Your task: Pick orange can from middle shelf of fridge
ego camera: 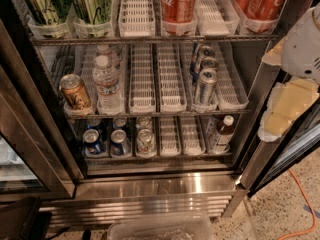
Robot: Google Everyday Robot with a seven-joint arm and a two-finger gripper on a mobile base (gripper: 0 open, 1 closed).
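Note:
The orange can [75, 91] stands upright at the front left of the middle shelf [150, 114] of the fridge [150, 184]. It is copper-orange with a silver lid and dark markings. A clear water bottle [107, 84] stands right beside it. Slim silver cans [204, 84] stand in a lane further right. My gripper [286, 109] shows as cream-coloured parts below the white arm [302, 46] at the right edge. It is outside the fridge, by the right door frame, far from the orange can.
The top rack holds green cans [92, 4] and red cola cans [179, 4]. The bottom rack holds small blue cans [94, 141] and a small bottle [222, 131]. A clear bin [160, 229] sits on the floor in front. An orange cable [305, 204] lies at the lower right. The glass door [20, 149] stands open at the right.

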